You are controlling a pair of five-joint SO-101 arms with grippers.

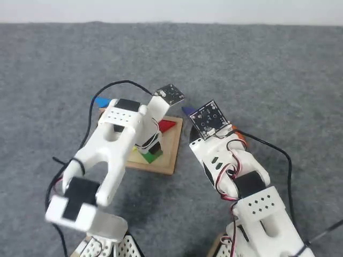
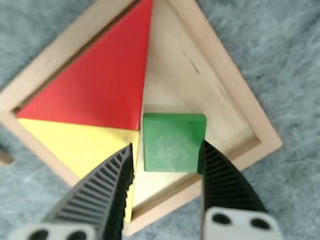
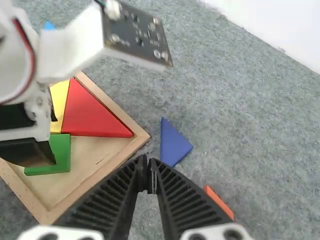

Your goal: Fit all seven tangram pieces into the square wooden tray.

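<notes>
left gripper (image 2: 166, 150) jaws apart astride green square (image 2: 172, 142), 5 o'clock of red triangle (image 1: 167, 126) | likely light, stiff, slick wood; pinch opposite flat edges | right gripper (image 3: 149, 170) closed, empty

High view: the white left arm (image 1: 115, 144) hides most of the square wooden tray (image 1: 167, 163), only slivers of the red triangular piece (image 1: 167, 126) and green square piece (image 1: 155, 156) visible; flat orange piece (image 3: 218, 201) partly behind the right gripper (image 3: 148, 162).
</notes>
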